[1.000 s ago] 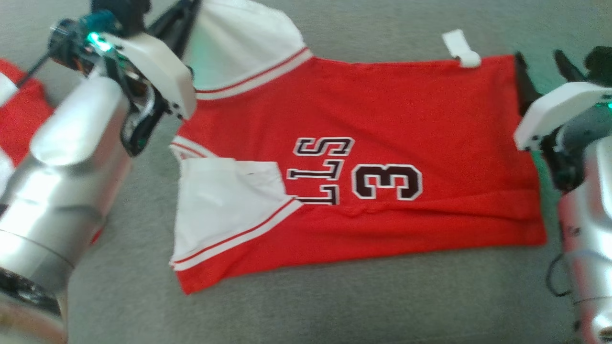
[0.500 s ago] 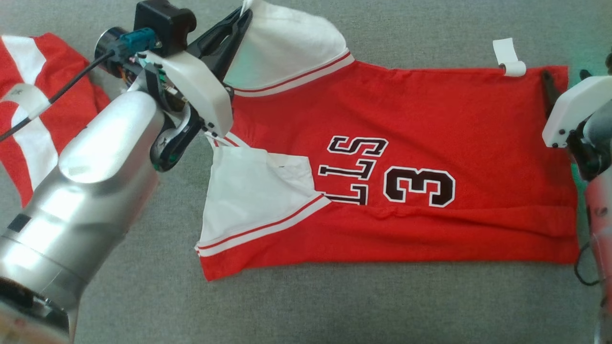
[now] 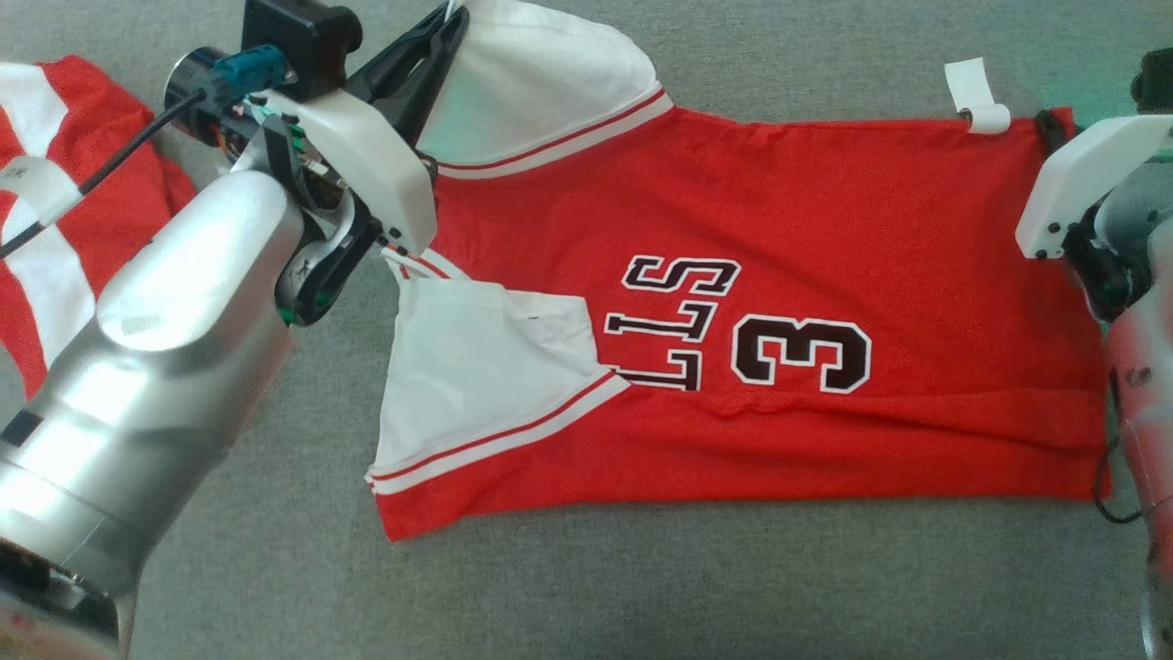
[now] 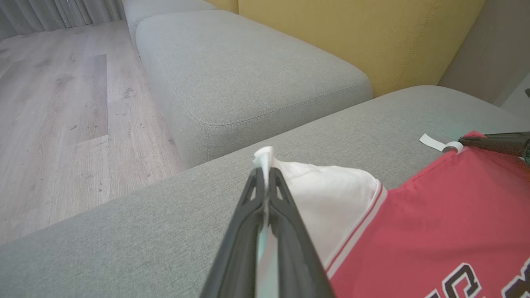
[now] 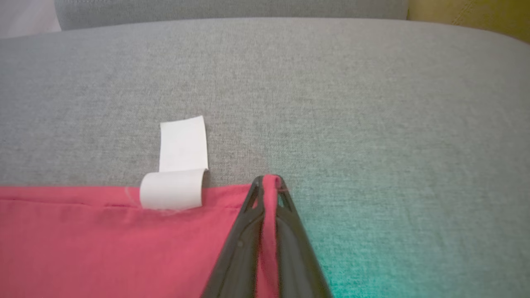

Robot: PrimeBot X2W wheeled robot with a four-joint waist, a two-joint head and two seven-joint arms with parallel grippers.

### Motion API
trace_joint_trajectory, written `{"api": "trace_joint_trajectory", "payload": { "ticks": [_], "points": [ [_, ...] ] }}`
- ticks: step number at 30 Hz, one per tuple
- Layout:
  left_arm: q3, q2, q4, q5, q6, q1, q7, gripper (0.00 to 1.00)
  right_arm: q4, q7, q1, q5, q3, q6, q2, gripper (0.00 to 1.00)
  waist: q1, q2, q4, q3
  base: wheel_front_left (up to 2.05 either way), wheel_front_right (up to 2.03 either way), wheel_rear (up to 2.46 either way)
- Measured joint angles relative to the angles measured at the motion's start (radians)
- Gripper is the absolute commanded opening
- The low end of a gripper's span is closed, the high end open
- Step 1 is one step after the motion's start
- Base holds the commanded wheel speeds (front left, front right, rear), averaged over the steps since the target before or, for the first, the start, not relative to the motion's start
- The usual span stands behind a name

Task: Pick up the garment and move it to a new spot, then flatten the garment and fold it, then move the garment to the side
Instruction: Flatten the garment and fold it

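Both reaching forward, left claw point(image 4: 265, 176) clamps garment point(image 3: 779, 211) sleeve, right claw point(image 5: 268, 184) clamps hem corner.

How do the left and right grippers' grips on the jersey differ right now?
Left gripper pinches a white shoulder tip of the jersey; right gripper pinches its red hem corner, beside a white tag. Fabric puffs up at the left gripper; at the right gripper it is pinched up between the fingers. Shared: both shut on the jersey's far edge.

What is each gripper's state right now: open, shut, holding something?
Left gripper: shut on the jersey, white shoulder.
Right gripper: shut on the jersey, red corner.
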Motion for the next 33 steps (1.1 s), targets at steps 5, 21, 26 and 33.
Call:
{"api": "trace_joint_trajectory", "payload": {
  "ticks": [5, 21, 26, 33],
  "points": [
    [0.006, 0.009, 0.018, -0.007, 0.007, 0.0, -0.008, 0.0, -0.01, -0.104, -0.007, 0.038, 0.023, 0.0, -0.003, 0.0, 0.0, 0.0, -0.015, -0.007, 0.0, 0.0, 0.0],
    [0.063, 0.012, 0.232, 0.063, 0.014, -0.164, -0.193, 0.0, -0.055, -0.289, -0.143, 0.293, 0.079, 0.0, 0.025, 0.0, 0.0, 0.0, -0.054, 0.022, 0.0, 0.0, 0.0],
    [0.045, -0.012, 0.274, 0.063, -0.009, -0.172, -0.204, 0.0, -0.019, -0.318, -0.141, 0.322, 0.118, 0.0, 0.022, 0.0, 0.0001, 0.0, -0.049, 0.016, 0.0, 0.0, 0.0],
    [0.002, -0.009, 0.274, 0.047, -0.03, -0.111, -0.211, 0.0, -0.028, -0.325, -0.091, 0.398, 0.182, 0.0, -0.02, 0.0, 0.0, 0.0, -0.031, -0.034, 0.0, 0.0, 0.0]
  ]
}}
